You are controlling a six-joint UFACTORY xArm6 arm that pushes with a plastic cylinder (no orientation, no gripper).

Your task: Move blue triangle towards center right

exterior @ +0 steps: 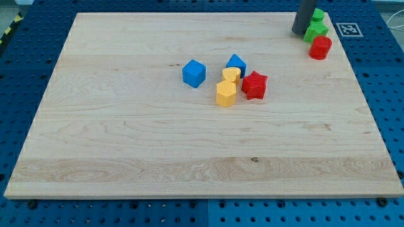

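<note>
The blue triangle (237,64) lies a little above and right of the board's middle, touching the yellow heart (231,75) just below it. A blue cube (194,73) sits to its left, apart from it. A red star (255,85) lies to its lower right and a yellow hexagon (226,93) below the heart. My tip (299,32) is at the view's top right corner of the board, far right of and above the blue triangle, right beside two green blocks (315,29).
A red cylinder-like block (320,48) lies just below the green blocks (317,15) near the board's right edge. The wooden board (126,145) rests on a blue pegboard table (25,69). A fiducial marker (348,29) sits beyond the board's top right corner.
</note>
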